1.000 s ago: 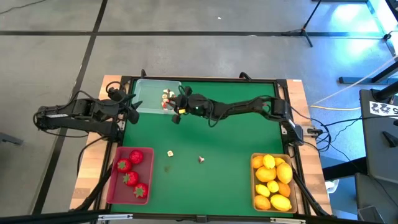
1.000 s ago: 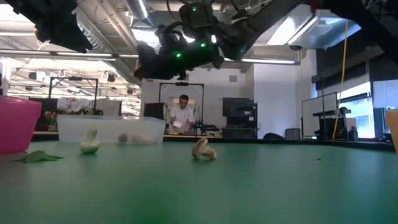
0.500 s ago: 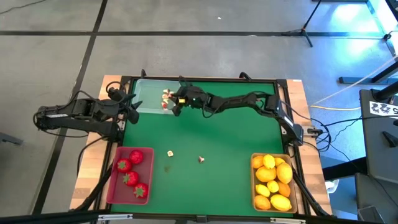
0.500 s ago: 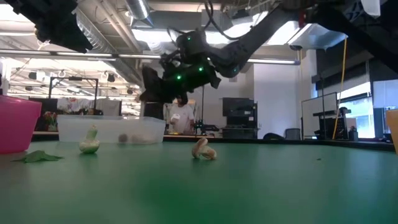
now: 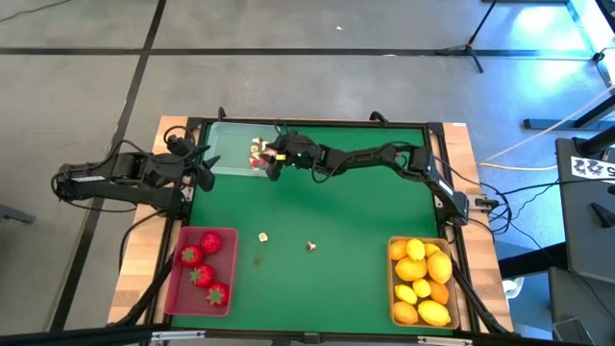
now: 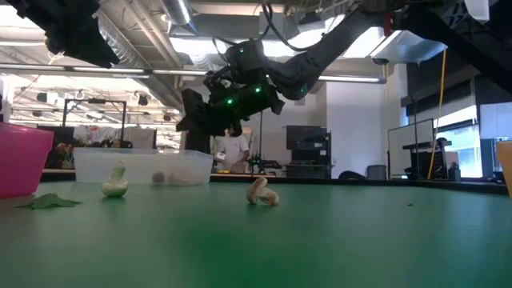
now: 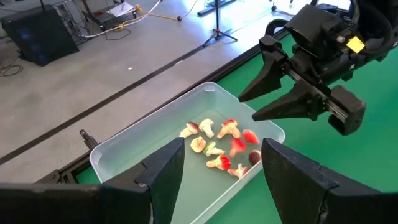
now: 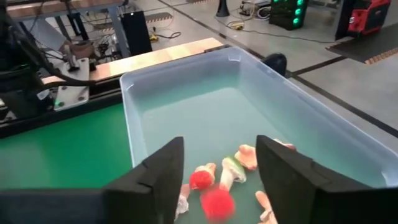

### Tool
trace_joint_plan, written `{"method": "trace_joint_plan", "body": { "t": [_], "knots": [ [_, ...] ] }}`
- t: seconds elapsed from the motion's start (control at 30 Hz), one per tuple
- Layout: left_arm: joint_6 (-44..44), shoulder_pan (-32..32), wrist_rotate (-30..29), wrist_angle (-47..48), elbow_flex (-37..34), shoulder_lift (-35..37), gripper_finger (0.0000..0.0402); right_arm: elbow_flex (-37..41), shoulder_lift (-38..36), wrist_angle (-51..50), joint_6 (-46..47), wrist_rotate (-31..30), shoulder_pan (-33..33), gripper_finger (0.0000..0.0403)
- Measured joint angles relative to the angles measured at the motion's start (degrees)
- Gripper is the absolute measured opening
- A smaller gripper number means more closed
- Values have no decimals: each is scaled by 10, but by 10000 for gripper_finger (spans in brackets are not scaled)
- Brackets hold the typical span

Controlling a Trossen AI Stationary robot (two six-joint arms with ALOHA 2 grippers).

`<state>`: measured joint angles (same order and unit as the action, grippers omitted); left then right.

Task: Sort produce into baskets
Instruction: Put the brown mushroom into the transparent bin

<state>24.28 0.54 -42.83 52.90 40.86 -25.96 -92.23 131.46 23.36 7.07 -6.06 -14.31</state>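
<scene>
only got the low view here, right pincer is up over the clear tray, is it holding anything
Observer: No. In its wrist view the right pincer is open and empty above the clear tray.
Operator: whats in the tray, just a blur for me
Observer: A cluster of small white-and-red bits near one end.
Operator: anything left on the mat
Observer: Two small pieces between the red tray and the lemon tray.

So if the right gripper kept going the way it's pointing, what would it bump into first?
Probably the far side of the clear tray. The right gripper hangs open just above that tray, pointing mostly level across it, though the depth is hard to judge.
</scene>
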Motion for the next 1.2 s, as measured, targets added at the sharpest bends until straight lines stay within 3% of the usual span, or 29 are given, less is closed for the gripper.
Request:
{"method": "trace_joint_plan", "body": {
  "t": [0.13,0.3,0.4,0.6,0.93,1.2],
  "knots": [
    [0,0,0,0,0,0,210,0,0,0,0,1,0,217],
    [0,0,0,0,0,0,210,1,-21,-5,-12,105,8,220],
    [0,0,0,0,0,0,210,0,-51,-57,-34,137,29,220],
    [0,0,0,0,0,0,210,0,-93,-244,-104,127,89,221],
    [0,0,0,0,0,0,210,1,-97,-535,-105,110,191,224],
    [0,0,0,0,0,0,210,1,-96,-643,-84,97,252,296]
  ]
}}
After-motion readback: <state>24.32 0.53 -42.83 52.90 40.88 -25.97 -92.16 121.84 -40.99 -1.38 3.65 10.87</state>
